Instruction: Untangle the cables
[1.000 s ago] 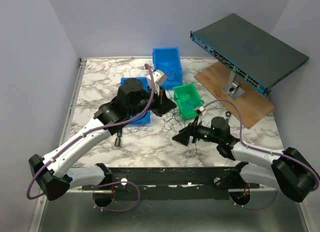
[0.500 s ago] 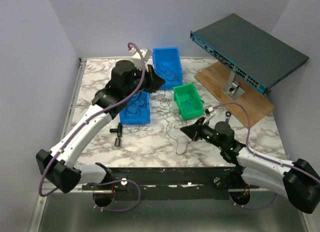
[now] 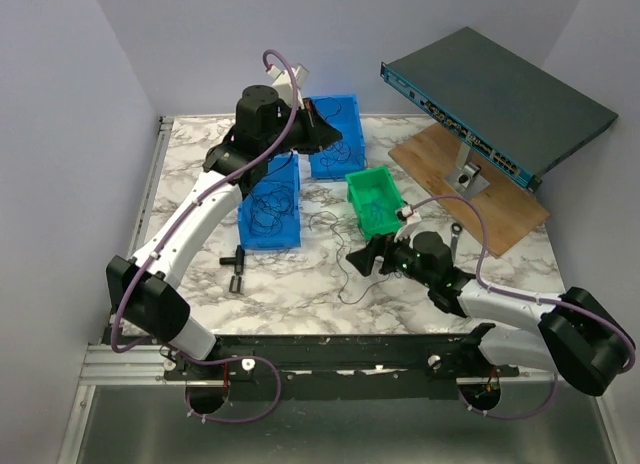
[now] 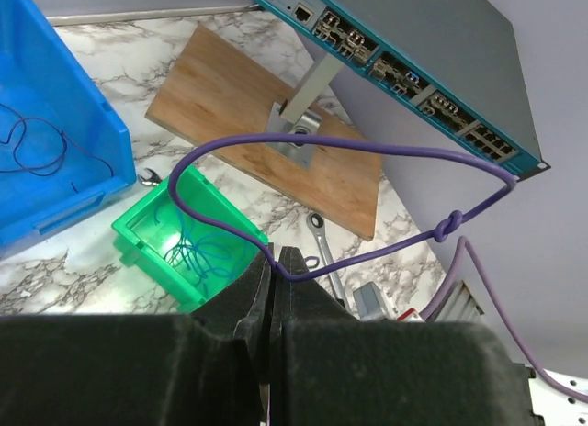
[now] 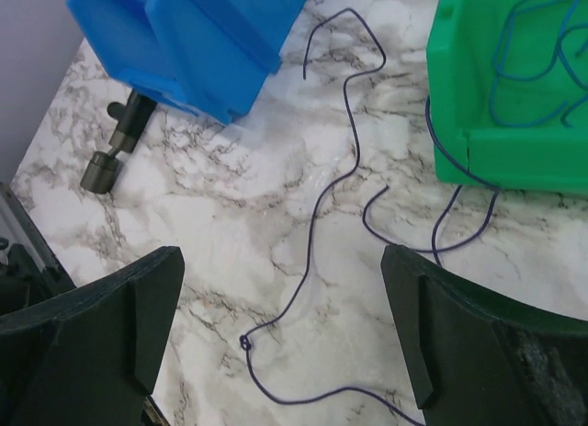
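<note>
Left wrist shows the left gripper (image 4: 274, 263) clamped on a raised purple cable (image 4: 367, 148); the right gripper (image 5: 285, 327) gapes empty above a tabletop strand (image 5: 312, 242). Any hard pull risks cinching the raised cable's knot (image 4: 445, 229).

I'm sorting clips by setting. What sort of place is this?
Likely a robotics lab cell: marble-look table boxed in by plain walls, a network switch on a wooden board, and plastic bins.

The marble table (image 3: 190, 154) carries a green bin (image 3: 378, 224) near its middle. A blue bin (image 3: 270, 240) sits left of the green bin, with a second blue bin (image 3: 330, 170) behind it. To its right lie a wrench (image 3: 456, 227) and a wooden board (image 3: 500, 209). A purple cable (image 5: 322, 215) snakes in front of it, and a black fitting (image 3: 237, 269) lies further left.
</note>
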You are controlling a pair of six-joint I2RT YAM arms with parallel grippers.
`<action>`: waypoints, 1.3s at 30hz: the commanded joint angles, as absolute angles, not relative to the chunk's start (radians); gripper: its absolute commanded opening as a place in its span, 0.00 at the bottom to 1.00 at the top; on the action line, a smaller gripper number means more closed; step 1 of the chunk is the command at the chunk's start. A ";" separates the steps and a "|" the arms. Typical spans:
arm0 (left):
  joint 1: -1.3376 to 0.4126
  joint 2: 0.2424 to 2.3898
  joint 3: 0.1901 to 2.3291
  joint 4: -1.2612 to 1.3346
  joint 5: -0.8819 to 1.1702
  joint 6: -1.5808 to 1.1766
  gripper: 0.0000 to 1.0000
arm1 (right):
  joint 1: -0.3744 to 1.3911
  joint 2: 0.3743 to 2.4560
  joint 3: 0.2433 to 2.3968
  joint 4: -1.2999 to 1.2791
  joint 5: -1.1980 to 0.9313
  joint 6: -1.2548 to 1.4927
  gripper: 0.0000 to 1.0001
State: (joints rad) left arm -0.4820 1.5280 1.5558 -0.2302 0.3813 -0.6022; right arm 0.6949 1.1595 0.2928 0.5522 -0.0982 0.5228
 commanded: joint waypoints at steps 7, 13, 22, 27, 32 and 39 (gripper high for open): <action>-0.483 1.764 1.808 -0.353 0.144 -0.527 0.00 | 0.699 1.037 0.244 0.623 0.070 0.497 0.98; -0.481 2.078 2.154 -0.439 -0.053 -0.457 0.00 | 0.698 0.857 0.195 0.559 0.189 0.489 0.98; -0.447 2.367 2.392 -0.321 -0.173 -0.403 0.00 | 0.696 0.703 0.138 0.549 0.226 0.497 0.98; -0.440 2.388 2.392 -0.297 -0.159 -0.386 0.48 | 0.696 0.720 0.139 0.551 0.224 0.505 0.98; -0.436 2.323 2.353 -0.305 -0.147 -0.374 0.58 | 0.696 0.744 0.144 0.555 0.219 0.509 0.98; -0.435 2.125 2.185 -0.380 -0.034 -0.376 0.69 | 0.695 0.759 0.218 0.383 0.297 0.550 0.98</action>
State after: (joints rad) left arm -0.4347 2.3146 2.2684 -0.3439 -0.1207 -0.3878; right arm 0.6949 0.7418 0.1516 0.5297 0.2085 0.5083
